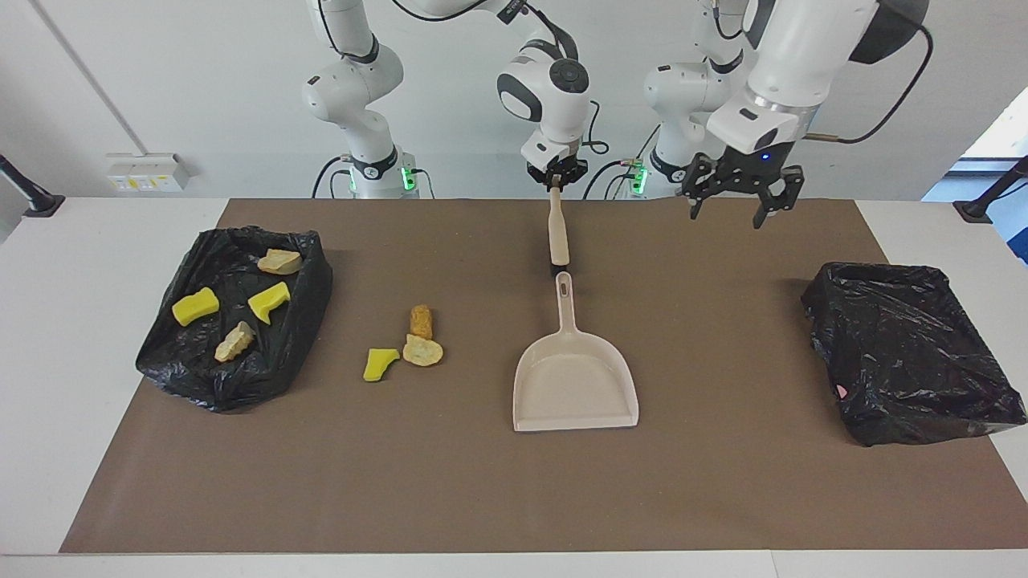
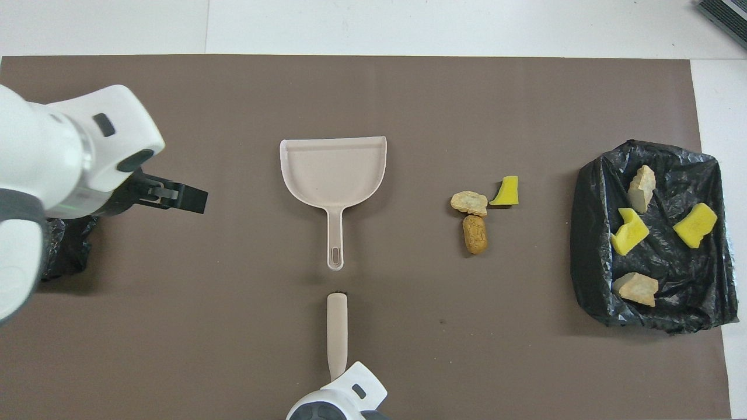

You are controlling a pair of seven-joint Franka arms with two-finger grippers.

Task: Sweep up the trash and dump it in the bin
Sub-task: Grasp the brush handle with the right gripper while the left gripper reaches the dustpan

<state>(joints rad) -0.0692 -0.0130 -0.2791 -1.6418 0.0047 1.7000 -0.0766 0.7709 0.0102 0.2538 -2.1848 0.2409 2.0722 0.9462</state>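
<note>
Trash split: three scraps on the mat, four in the bin
Right gripper is clenched on the brush, presumably for sweeping into the dustpan beside the loose scraps; left gripper, fingers apart, hangs over bare mat, likely bound for that pan

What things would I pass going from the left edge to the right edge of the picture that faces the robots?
Bin bag with scraps → yellow sponge bit → orange-brown lump → dustpan → left gripper → empty bin bag.
</note>
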